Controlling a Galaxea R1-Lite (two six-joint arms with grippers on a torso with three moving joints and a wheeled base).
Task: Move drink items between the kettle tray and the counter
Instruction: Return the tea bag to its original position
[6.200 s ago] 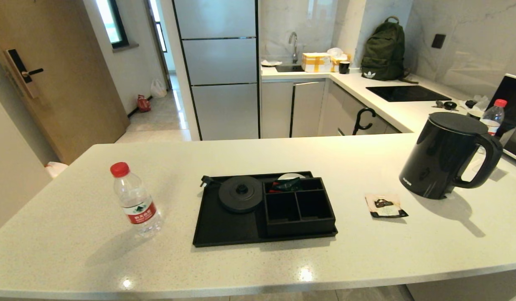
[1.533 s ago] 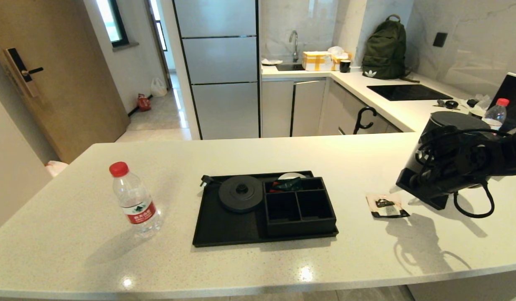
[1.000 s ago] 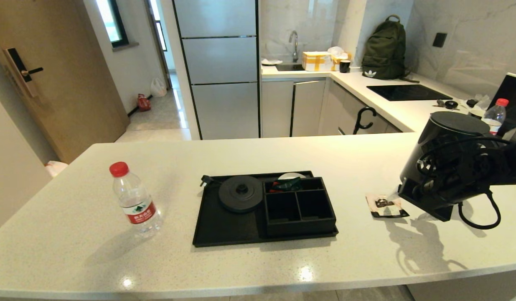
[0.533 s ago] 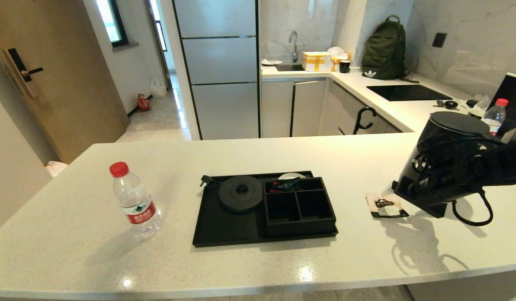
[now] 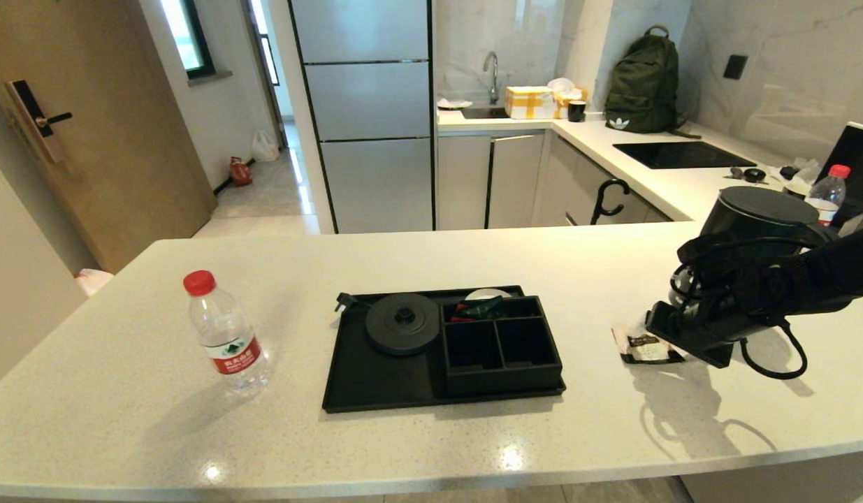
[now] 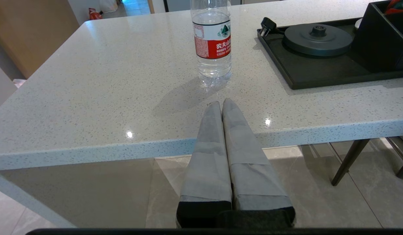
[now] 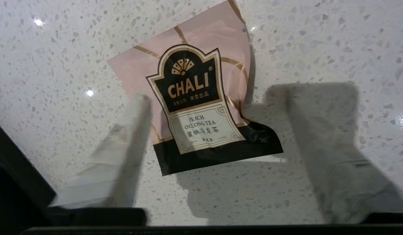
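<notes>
The pinkish tea sachet [image 5: 637, 344] lies flat on the white counter [image 5: 473, 251], right of the black kettle tray [image 5: 375, 384]. My right gripper [image 5: 665, 335] hovers just over it, open. In the right wrist view the sachet [image 7: 194, 98] lies between and slightly beyond the two spread fingers [image 7: 132, 130], untouched. The black kettle [image 5: 759, 209] stands behind my right arm, partly hidden. The water bottle [image 5: 225, 335] stands upright left of the tray. My left gripper [image 6: 221, 102] is shut and empty, held before the counter's front edge, and points at the bottle [image 6: 212, 42].
The tray holds the round kettle base [image 5: 402, 323] and a compartment box [image 5: 501, 346] with dark sachets in its far cell. A second bottle [image 5: 826, 192] stands at the back right beside a dark screen. The counter's rounded front edge [image 6: 123, 151] lies close under the left fingers.
My right arm has come in from the right, passed in front of the kettle, and moved left and down until its open gripper is over the sachet. Nothing else moved.
</notes>
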